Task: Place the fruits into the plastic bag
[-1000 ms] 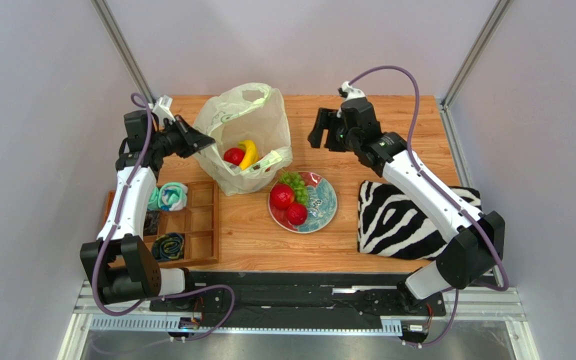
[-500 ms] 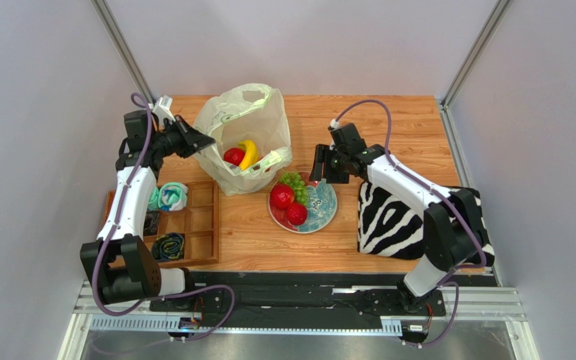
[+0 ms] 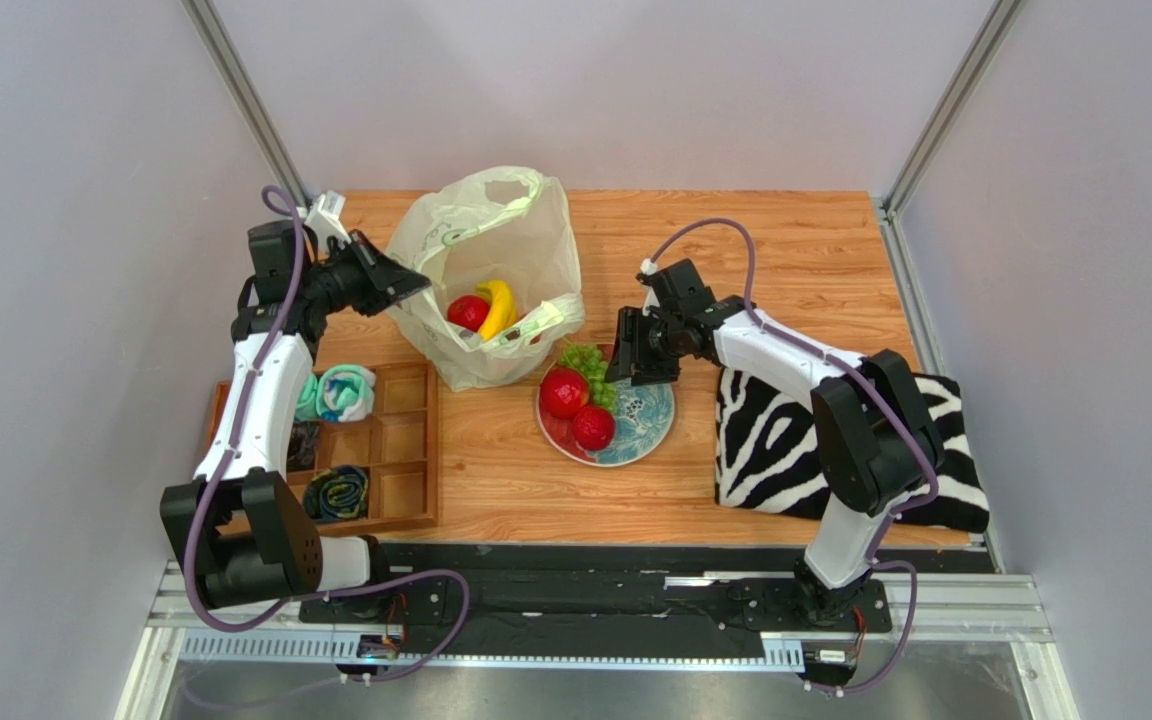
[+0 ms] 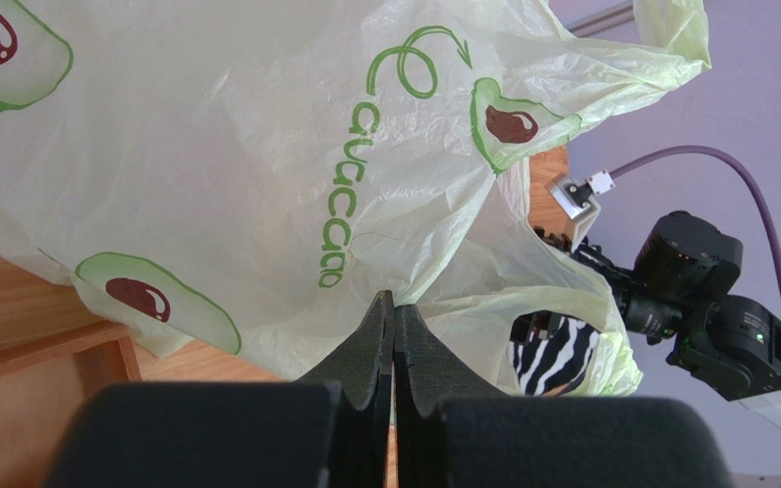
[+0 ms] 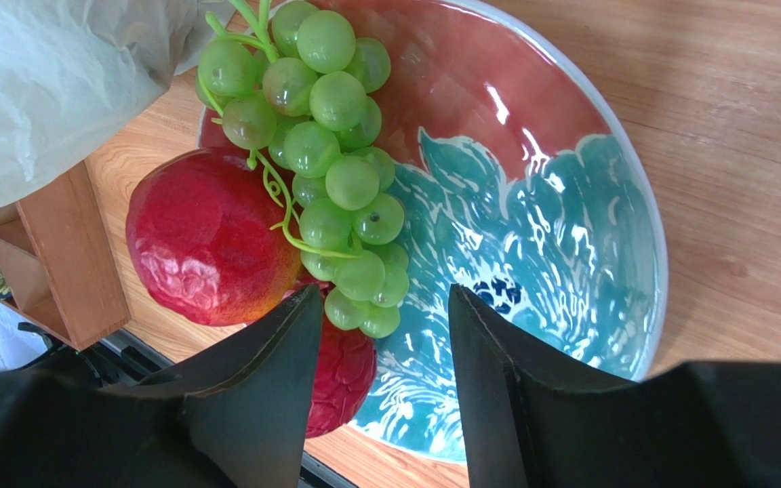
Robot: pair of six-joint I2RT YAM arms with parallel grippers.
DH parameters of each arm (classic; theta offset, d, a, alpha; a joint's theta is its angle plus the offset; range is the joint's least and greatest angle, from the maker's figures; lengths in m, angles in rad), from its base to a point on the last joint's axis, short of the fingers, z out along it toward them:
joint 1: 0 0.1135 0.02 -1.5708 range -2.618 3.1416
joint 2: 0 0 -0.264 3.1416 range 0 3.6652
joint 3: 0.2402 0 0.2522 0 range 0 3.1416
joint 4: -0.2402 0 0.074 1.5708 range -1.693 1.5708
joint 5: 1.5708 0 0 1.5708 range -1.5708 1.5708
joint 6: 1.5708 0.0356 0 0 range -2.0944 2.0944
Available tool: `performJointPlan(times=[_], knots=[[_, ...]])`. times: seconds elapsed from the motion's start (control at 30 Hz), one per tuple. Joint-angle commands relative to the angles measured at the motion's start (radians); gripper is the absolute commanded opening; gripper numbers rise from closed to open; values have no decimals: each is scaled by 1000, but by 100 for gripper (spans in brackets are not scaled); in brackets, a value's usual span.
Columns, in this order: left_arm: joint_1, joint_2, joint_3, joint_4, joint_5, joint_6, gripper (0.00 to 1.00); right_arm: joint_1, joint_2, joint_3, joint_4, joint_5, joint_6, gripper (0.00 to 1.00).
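The pale yellow-green plastic bag [image 3: 486, 240] stands open at the back; inside lie a yellow banana [image 3: 497, 308] and a red fruit [image 3: 467, 312]. My left gripper [image 3: 420, 281] is shut on the bag's edge [image 4: 435, 275] and holds its mouth open. On the red-and-teal plate [image 3: 654, 420] lie a green grape bunch [image 3: 588, 365] and two red fruits [image 3: 564, 392]. My right gripper [image 3: 621, 365] is open, low over the plate, its jaws either side of the grapes' lower end [image 5: 364, 295]. The red fruits [image 5: 211, 239] lie left of it. No dark oval fruit shows.
A zebra-striped cloth [image 3: 823, 435] lies right of the plate under my right arm. A wooden compartment tray [image 3: 387, 450] with teal cloth bundles [image 3: 339, 393] sits at the left. The frame posts and walls close in the table's back and sides.
My right gripper has come down and forward-left from the back of the table to just over the plate by the grapes. The left gripper and bag have not moved.
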Motion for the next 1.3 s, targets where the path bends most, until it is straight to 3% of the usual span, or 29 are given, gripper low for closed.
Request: performJointPlan(times=[0.0, 0.53, 0.73, 1.27], knots=[[-4, -14, 24, 9, 9, 8, 0, 3, 32, 20, 54, -45, -19, 51], [-4, -7, 30, 6, 9, 7, 0, 6, 79, 49, 81, -85, -34, 34], [-4, -10, 31, 5, 9, 7, 0, 7, 96, 68, 71, -99, -43, 17], [-4, -7, 30, 8, 11, 5, 0, 8, -14, 14, 45, 50, -59, 0]])
